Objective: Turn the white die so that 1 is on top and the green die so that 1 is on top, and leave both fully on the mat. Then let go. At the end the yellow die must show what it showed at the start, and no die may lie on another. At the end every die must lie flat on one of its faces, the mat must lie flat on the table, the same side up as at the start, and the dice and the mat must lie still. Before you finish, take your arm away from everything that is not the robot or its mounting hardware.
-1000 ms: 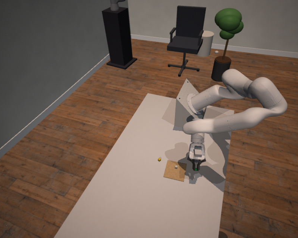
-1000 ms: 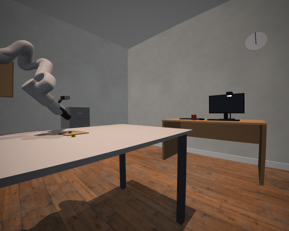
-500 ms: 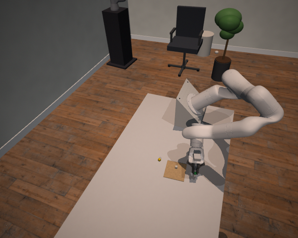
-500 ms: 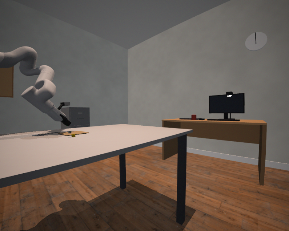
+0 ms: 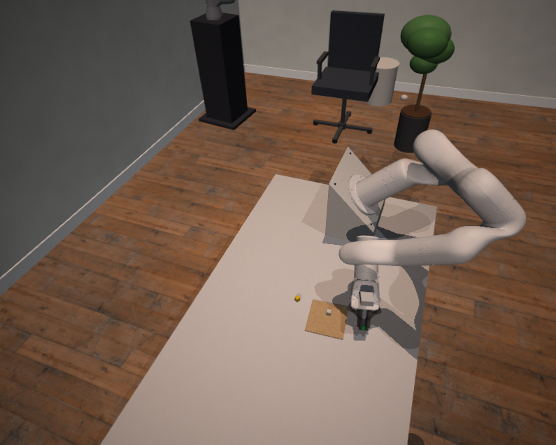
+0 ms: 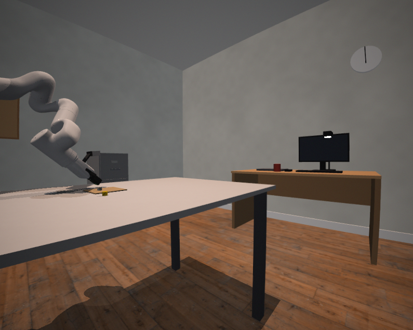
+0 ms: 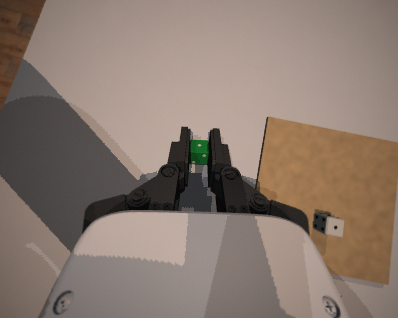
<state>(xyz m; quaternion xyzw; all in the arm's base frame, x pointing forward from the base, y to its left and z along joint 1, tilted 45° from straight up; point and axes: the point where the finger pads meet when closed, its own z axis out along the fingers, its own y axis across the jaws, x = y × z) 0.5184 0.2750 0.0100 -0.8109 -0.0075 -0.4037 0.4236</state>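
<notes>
My gripper is shut on the green die and holds it low above the bare table, just beside the brown mat. The green die shows two white pips toward the wrist camera. The white die lies flat on the mat near one edge; in the wrist view one face shows a single pip. The yellow die lies on the table off the mat, on the far side from my gripper.
The white table has its right edge close to my gripper. The arm's slanted mount plate stands at the table's far end. Chair, plant and black pedestal stand on the floor far behind.
</notes>
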